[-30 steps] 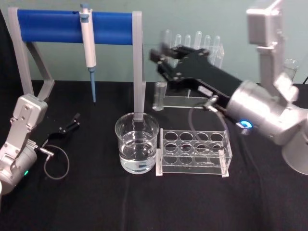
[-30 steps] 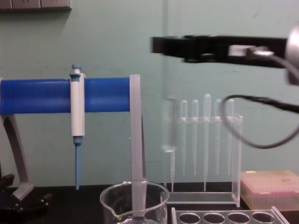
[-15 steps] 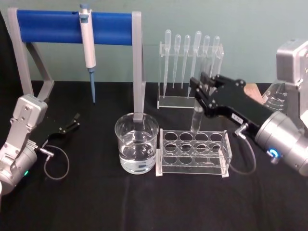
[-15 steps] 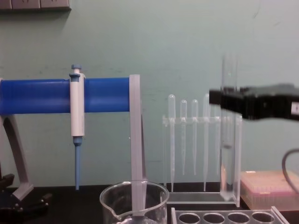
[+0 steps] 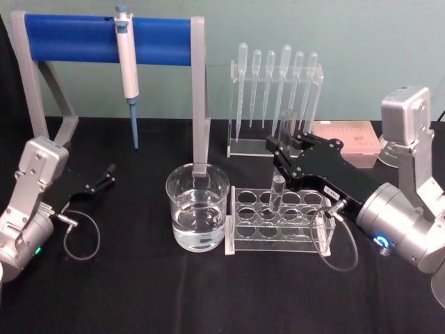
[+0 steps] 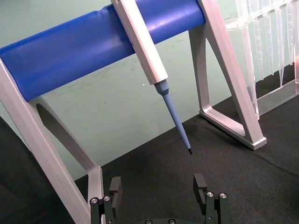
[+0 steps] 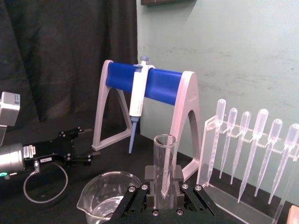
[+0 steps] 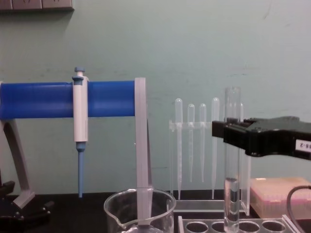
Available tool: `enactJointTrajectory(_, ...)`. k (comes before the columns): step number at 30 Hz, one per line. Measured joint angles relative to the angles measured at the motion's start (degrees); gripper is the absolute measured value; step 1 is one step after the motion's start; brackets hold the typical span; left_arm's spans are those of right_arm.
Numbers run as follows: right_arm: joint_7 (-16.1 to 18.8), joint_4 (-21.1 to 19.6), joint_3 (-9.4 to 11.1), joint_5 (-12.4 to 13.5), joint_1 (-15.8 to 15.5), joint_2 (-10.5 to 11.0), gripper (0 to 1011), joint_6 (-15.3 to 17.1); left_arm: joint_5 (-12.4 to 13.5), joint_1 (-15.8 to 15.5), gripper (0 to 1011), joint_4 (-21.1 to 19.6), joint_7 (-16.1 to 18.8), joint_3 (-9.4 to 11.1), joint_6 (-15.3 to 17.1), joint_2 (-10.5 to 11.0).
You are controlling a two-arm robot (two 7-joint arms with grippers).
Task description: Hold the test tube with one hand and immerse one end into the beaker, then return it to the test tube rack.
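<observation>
Black table (image 5: 139, 292), test tube (image 8: 232, 165) upright in right pincer (image 8: 228, 133), seemingly entering rack (image 5: 278, 221)

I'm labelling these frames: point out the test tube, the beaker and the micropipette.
test tube (image 8: 232, 145), chest view, mid glass wall.
beaker (image 5: 198, 209), head view, front glass wall.
micropipette (image 5: 127, 59), head view, white body.

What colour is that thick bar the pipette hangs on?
Bright blue; the bar sits on pale grey legs, clearest in the head view.

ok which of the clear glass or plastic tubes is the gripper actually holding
The wide test tube, upright in the right gripper over the clear rack. The thin bulb-topped pipettes hang untouched in their stand behind.
</observation>
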Motion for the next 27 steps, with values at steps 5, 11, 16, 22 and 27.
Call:
enactJointTrajectory(5, 0.47, 1.14, -0.48, -0.36, -0.09, -0.71, 225, -0.17, 0.00, 0.00, 1000, 0.00, 0.00, 0.00, 0.00, 0.00)
enactJointTrajectory(11, 0.94, 2.31, -1.07, -1.00, -0.07, -1.29, 224, -0.79, 0.00, 0.00, 1000, 0.00, 0.00, 0.00, 0.00, 0.00)
enactJointTrajectory(16, 1.19, 3.13, -1.43, -1.90, 0.04, -1.52, 224, -1.36, 0.00, 0.00, 1000, 0.00, 0.00, 0.00, 0.00, 0.00)
enactJointTrajectory(22, 1.37, 4.34, -1.67, -3.15, 0.15, -1.73, 224, -1.96, 0.00, 0.00, 1000, 0.00, 0.00, 0.00, 0.00, 0.00)
enactJointTrajectory(27, 1.78, 5.82, -2.03, -4.08, 0.38, -1.95, 224, -2.02, 0.00, 0.00, 1000, 0.00, 0.00, 0.00, 0.00, 0.00)
